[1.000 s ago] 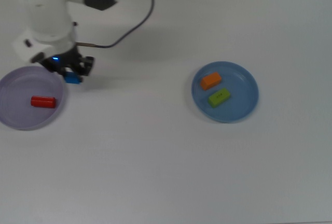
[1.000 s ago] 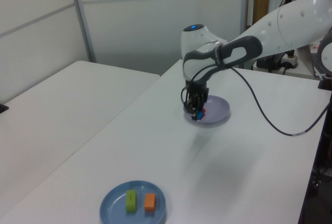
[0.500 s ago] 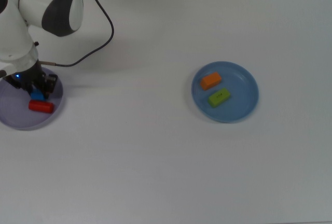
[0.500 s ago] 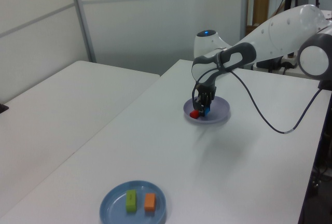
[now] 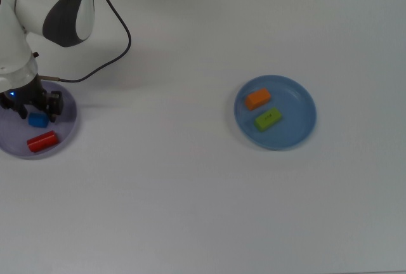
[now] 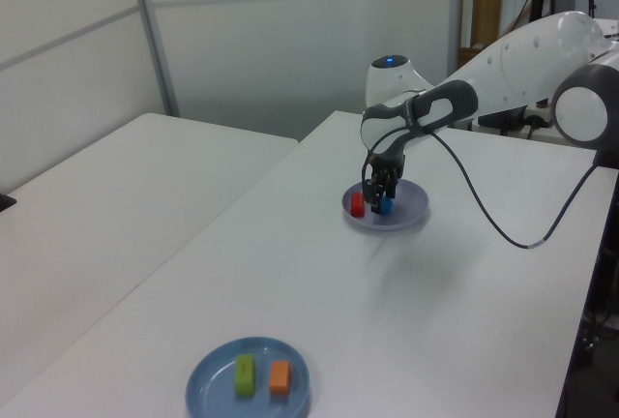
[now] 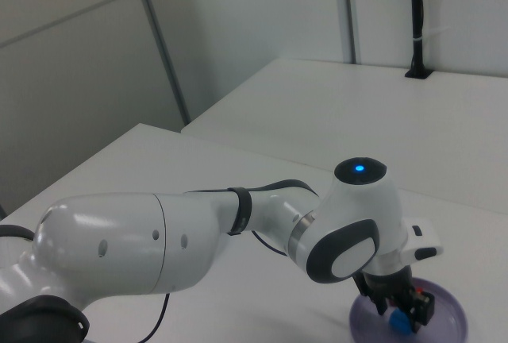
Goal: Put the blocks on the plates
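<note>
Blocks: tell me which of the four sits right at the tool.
The blue cube, on the lavender plate beside the red cylinder. The orange block and green block lie on the blue plate.

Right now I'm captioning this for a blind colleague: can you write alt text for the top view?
On a white table, the robot's hand is over a lavender plate at the top view's left, around a blue cube beside a red cylinder. A blue plate at right holds an orange block and a green block.
</note>
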`<state>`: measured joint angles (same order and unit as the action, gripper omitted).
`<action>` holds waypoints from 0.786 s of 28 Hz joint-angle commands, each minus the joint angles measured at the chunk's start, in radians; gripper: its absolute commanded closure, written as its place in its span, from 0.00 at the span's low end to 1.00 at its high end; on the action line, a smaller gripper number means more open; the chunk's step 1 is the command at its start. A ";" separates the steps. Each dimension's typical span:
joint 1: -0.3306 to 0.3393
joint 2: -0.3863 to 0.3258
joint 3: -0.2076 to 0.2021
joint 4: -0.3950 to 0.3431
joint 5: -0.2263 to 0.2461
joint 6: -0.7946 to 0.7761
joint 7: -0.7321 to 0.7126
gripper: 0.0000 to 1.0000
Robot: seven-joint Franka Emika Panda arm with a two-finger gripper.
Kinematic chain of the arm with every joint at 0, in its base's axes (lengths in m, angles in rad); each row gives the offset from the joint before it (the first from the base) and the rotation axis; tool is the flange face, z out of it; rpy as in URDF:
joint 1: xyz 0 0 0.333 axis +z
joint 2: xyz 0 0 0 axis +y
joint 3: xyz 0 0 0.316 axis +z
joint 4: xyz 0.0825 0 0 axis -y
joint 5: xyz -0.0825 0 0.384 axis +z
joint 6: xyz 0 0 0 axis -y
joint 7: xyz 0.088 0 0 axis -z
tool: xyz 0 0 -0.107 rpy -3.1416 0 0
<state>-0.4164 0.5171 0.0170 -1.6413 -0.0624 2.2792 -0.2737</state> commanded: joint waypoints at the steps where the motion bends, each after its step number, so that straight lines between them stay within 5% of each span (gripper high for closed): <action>1: 0.013 -0.052 0.007 0.000 0.004 -0.073 -0.007 0.00; 6: 0.057 -0.092 0.012 0.000 0.004 -0.122 0.100 0.00; 18: 0.303 -0.172 0.011 0.006 -0.019 -0.276 0.484 0.00; 22: 0.338 -0.222 0.014 0.006 -0.053 -0.366 0.504 0.00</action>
<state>-0.1138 0.3724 0.0399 -1.6267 -0.0752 2.0257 0.1817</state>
